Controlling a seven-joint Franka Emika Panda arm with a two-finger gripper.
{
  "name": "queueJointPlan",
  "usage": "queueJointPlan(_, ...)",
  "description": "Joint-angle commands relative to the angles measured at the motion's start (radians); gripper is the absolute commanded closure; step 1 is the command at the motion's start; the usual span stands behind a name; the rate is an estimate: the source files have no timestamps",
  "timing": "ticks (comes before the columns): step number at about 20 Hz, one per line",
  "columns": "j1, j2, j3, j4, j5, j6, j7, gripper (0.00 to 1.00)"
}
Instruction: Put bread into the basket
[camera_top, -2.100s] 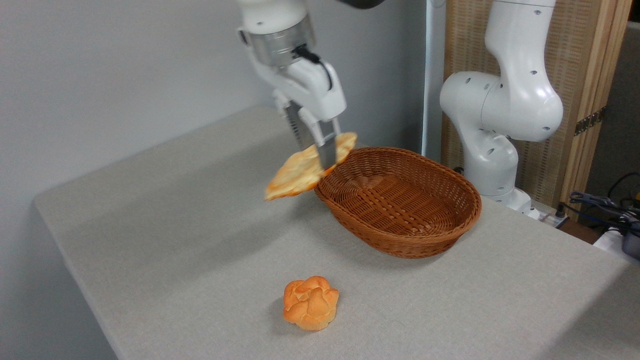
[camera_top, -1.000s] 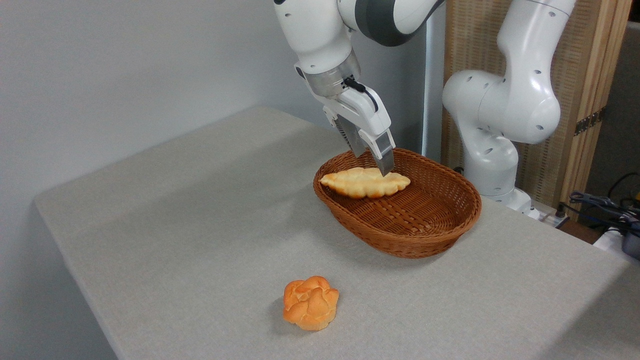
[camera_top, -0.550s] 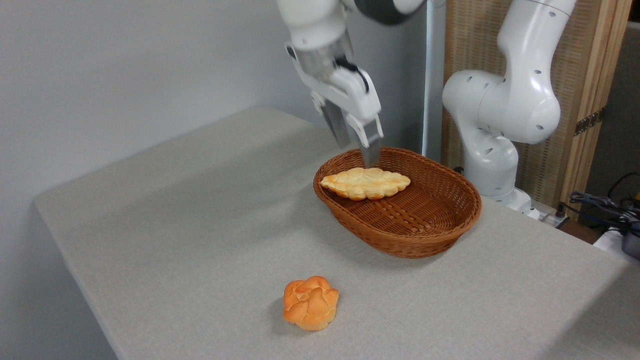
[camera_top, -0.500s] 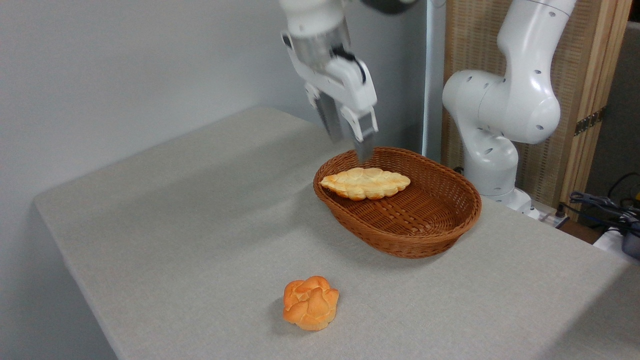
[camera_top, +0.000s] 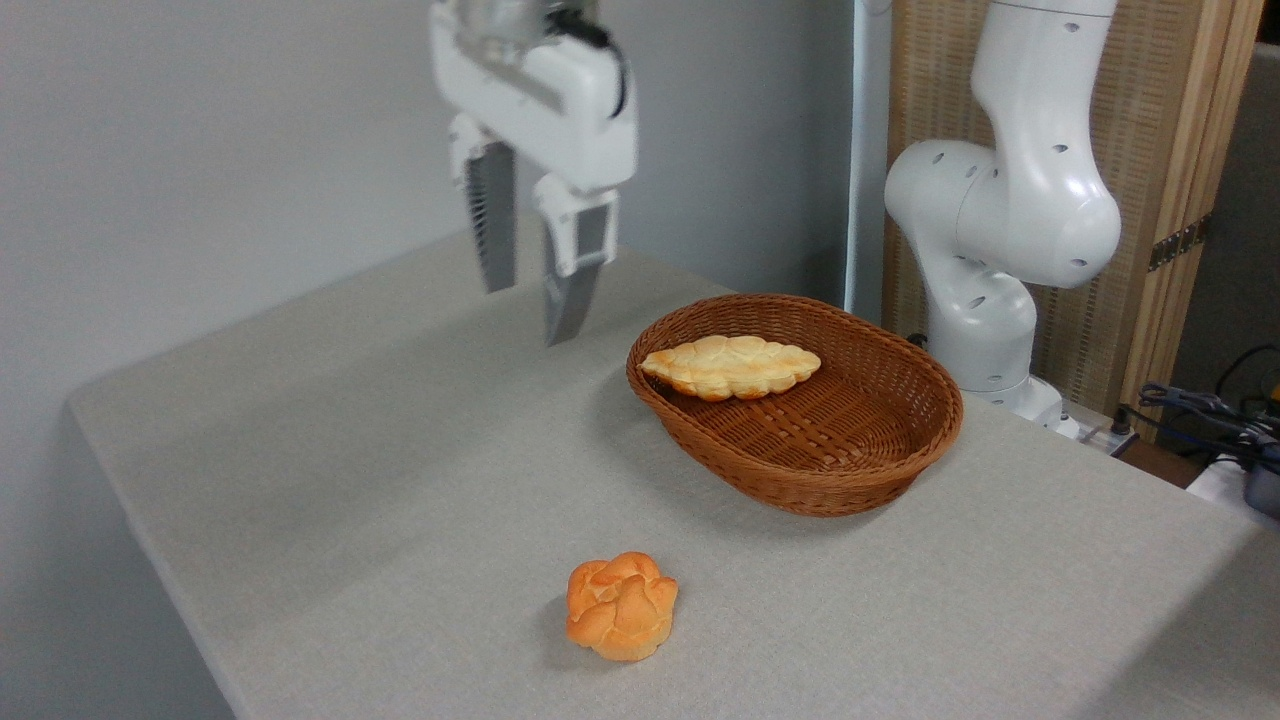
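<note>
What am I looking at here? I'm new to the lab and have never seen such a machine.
It is a white robot arm bolted beside a grey table, filmed by one fixed camera standing off the table. Its hand is a two-finger clamp; it hangs open and empty above the table, left of the basket. A long braided bread lies inside that wicker basket, against its far-left wall. A small round bun sits alone on the table, nearer the camera. Nothing is being held.
</note>
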Motion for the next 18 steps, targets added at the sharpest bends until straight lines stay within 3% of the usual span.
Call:
queueJointPlan(1, -0.003, 0.119, 0.004, 0.127, 0.005, -0.032, -0.004, 0.0)
queueJointPlan(4, 0.055, 0.151, -0.047, 0.187, 0.011, -0.104, -0.006, 0.0)
queueJointPlan(9, 0.057, 0.177, -0.053, 0.241, 0.032, -0.202, -0.06, 0.0)
queueJointPlan(15, 0.057, 0.179, -0.055, 0.247, 0.109, -0.203, -0.05, 0.0)
queueJointPlan(18, 0.057, 0.182, -0.058, 0.247, 0.114, -0.204, -0.054, 0.0)
